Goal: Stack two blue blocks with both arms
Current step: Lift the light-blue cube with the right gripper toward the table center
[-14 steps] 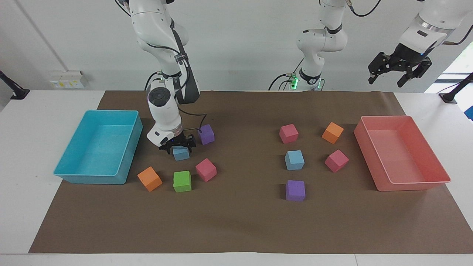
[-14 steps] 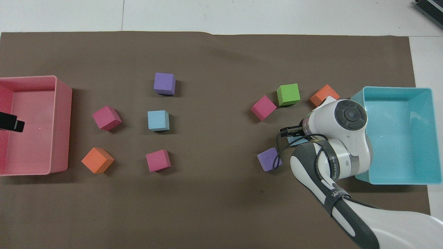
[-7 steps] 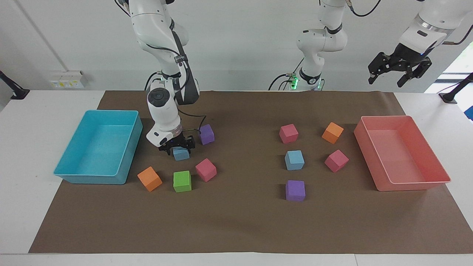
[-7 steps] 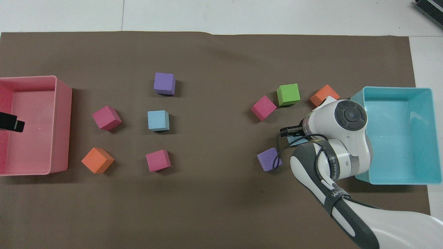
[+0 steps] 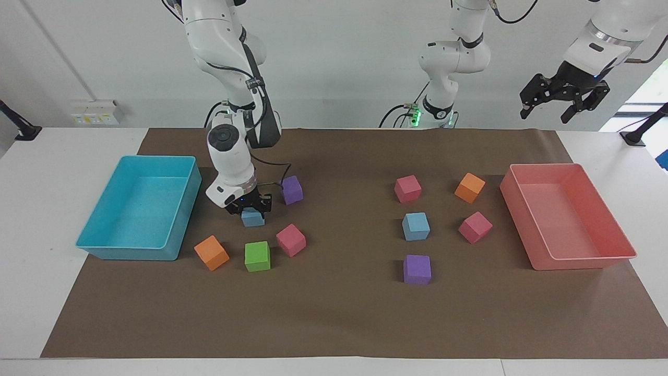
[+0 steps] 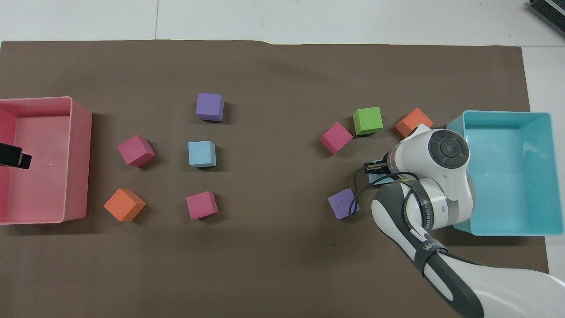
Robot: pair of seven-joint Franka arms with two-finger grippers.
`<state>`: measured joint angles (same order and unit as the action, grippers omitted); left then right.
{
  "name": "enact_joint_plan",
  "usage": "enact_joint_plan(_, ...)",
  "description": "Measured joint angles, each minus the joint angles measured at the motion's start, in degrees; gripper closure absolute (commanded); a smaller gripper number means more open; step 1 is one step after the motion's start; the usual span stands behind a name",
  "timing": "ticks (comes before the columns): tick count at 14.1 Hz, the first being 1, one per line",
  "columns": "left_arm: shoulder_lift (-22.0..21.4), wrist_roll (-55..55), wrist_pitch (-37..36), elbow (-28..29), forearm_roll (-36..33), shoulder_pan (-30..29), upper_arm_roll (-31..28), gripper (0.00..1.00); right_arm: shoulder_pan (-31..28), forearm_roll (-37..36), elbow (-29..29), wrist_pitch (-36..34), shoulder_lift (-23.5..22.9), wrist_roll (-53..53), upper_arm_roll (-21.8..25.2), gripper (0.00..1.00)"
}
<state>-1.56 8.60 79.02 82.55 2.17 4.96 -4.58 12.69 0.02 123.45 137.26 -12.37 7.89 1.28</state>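
Observation:
One blue block [image 5: 252, 218] lies on the brown mat, beside the turquoise tray; only a sliver of it [image 6: 378, 178] shows from overhead. My right gripper [image 5: 251, 210] is down around it, fingers pressed against two of its sides, wrist leaning over it. The second blue block [image 5: 416, 226] sits free toward the left arm's end, among other cubes [image 6: 202, 153]. My left gripper [image 5: 563, 102] hangs open, high over the pink tray, holding nothing; only a black tip [image 6: 14, 156] of it shows from overhead.
A purple cube [image 5: 291, 189], pink cube [image 5: 290, 239], green cube [image 5: 257, 256] and orange cube [image 5: 211, 253] ring the gripped block. The turquoise tray [image 5: 130, 254] stands close by. Pink, orange and purple cubes surround the second block. The pink tray [image 5: 579, 262] is at the left arm's end.
My right gripper's fingers have drawn in from wide open onto the blue block, which shifted slightly toward the turquoise tray. The left arm has not moved.

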Motion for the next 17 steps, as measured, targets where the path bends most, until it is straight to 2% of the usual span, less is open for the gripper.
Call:
enact_joint_plan(5, 0.00, 0.00, 0.00, 0.00, 0.00, 0.00, 0.00, 0.00, -0.11, 0.00, -1.10, -1.84, 3.93, 0.07, 0.00, 1.00)
enact_joint_plan(10, 0.00, 0.00, 0.00, 0.00, 0.00, 0.00, 0.00, 0.00, -0.13, 0.00, -3.42, -10.75, 9.69, 0.09, 0.01, 1.00)
enact_joint_plan(14, 0.00, 0.00, 0.00, 0.00, 0.00, 0.00, 0.00, 0.00, 0.03, 0.00, -5.56, -13.11, 9.89, 0.09, -0.14, 1.00)
enact_joint_plan(17, 0.00, 0.00, 0.00, 0.00, 0.00, 0.00, 0.00, 0.00, 1.55, 0.01, -9.40, -14.70, 8.32, 0.40, -0.25, 1.00)
